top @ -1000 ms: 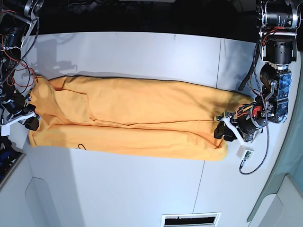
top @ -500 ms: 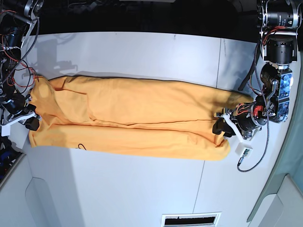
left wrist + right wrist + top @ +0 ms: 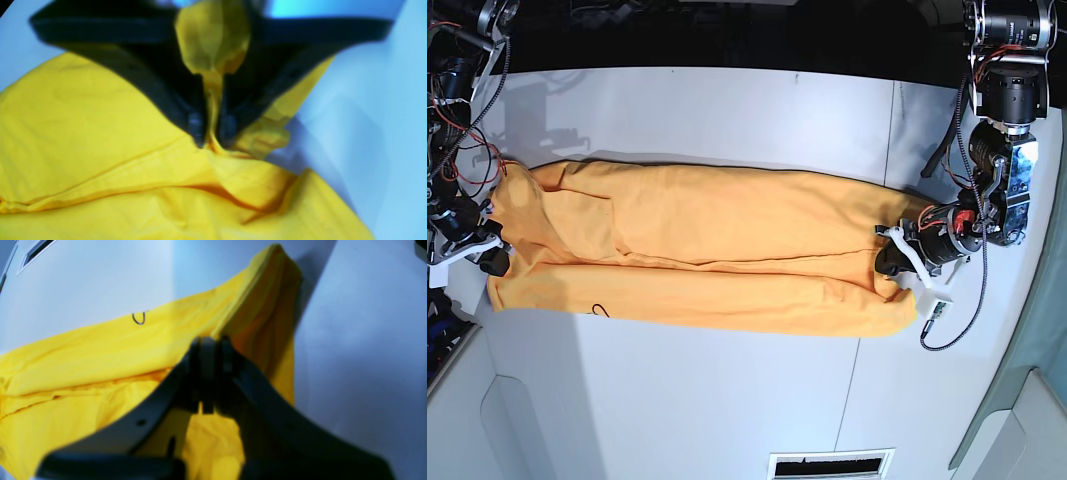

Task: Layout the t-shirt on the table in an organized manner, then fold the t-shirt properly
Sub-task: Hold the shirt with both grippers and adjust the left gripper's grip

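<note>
The orange-yellow t-shirt (image 3: 707, 255) lies stretched into a long folded band across the white table (image 3: 697, 110). My left gripper (image 3: 893, 266) is at the band's right end, shut on a pinch of the cloth; in the left wrist view the t-shirt (image 3: 100, 150) bunches up between the black fingers (image 3: 195, 125) of the left gripper (image 3: 212, 128). My right gripper (image 3: 493, 257) holds the band's left end. In the right wrist view the right gripper (image 3: 208, 346) is shut on the t-shirt (image 3: 100, 350), and a small black printed mark (image 3: 139, 318) shows on the fabric.
A dark seam line (image 3: 889, 150) crosses the table near the right end. A vent grille (image 3: 831, 465) sits at the front edge. Cables (image 3: 947, 335) hang by the left arm, and red wiring (image 3: 467, 150) runs by the right arm.
My left gripper slid a little leftward onto the shirt's right end and closed on the cloth. The right arm and the rest of the shirt stayed still.
</note>
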`<state>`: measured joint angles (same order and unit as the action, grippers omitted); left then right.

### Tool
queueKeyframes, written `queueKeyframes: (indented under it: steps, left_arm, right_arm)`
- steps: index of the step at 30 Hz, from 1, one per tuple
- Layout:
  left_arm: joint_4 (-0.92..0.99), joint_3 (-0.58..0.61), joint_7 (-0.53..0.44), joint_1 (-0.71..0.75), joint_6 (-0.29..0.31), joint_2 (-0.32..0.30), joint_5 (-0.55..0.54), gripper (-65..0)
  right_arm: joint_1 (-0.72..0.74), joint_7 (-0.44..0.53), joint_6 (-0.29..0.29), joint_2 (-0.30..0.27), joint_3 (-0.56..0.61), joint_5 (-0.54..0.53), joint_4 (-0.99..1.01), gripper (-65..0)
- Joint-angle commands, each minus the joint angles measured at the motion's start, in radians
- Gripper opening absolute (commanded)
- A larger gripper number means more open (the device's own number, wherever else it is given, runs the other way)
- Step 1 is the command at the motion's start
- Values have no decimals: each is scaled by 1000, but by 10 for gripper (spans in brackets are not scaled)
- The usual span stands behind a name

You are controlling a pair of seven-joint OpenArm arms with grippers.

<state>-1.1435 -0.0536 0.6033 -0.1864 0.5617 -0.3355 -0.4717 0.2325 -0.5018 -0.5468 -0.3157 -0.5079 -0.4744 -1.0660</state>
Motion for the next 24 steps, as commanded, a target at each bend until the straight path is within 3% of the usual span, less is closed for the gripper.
queueKeyframes:
  steps: [1,12,16,24]
  left_arm:
    - [-17,-5,-25,-25,8,-11,-14,-650]
    - [-89,-5,31,-29,34,-45,-14,-650]
    - [-112,-5,30,-29,34,-44,-15,-504]
    - [-112,-5,29,-29,25,-42,-18,-496]
  right_arm:
    - [20,19,-10,-19,-2,-16,-20,-650]
    - [20,19,-10,-19,-2,-16,-20,-650]
    - [20,19,-10,-19,-2,-16,-20,-650]
    - [19,19,-10,-19,-2,-16,-20,-650]
